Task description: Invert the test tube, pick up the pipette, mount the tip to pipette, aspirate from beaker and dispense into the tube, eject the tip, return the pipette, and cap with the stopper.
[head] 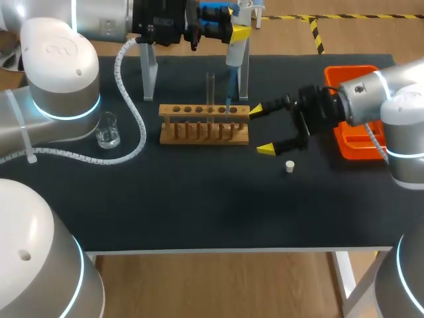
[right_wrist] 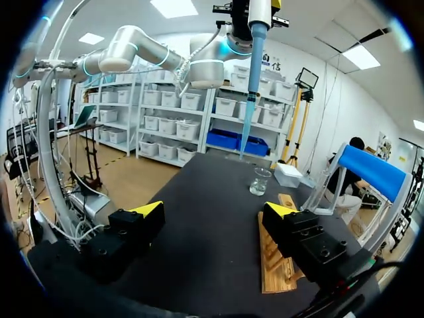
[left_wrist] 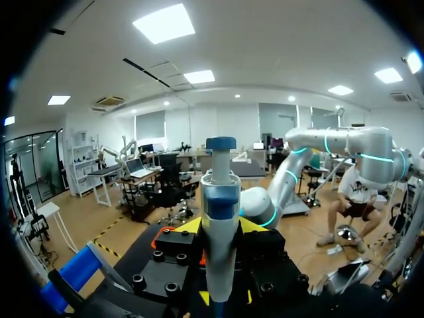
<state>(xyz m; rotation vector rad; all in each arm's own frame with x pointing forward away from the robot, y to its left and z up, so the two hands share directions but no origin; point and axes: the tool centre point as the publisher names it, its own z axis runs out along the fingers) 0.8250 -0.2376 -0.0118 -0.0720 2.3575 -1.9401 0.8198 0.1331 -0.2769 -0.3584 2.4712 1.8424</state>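
- Black matting covers the table (head: 199,199) you are working at, and a wooden rack (head: 205,132) stands near its middle
- You have the test tube (head: 211,86) standing upright in one of the rack's holes; these views do not let you tell which end is up
- Your left gripper (left_wrist: 220,228) sits high over the far side of the table, its fingers closed from both sides on the body of the pipette (left_wrist: 220,199), which hangs upright
- You can see a blue tip (right_wrist: 246,119) mounted on the pipette's lower end; in the head view it points down just beside the test tube, over the right part of the rack, and in the right wrist view its end hangs clear above the table
- Your right gripper (head: 261,130) lies low at the rack's right end, jaws spread wide with nothing between them; one finger is just beside the rack's end, the other nearer the table's front edge
- You will find the beaker (head: 108,130), clear glass, well to the left of the rack, near the left arm
- Your stopper (head: 289,166), small and white, sits on the matting near the right gripper's front finger, apart from it
- Partly under the right arm lies an orange tray (head: 348,73), and a clear stand (head: 149,76) rises behind the rack
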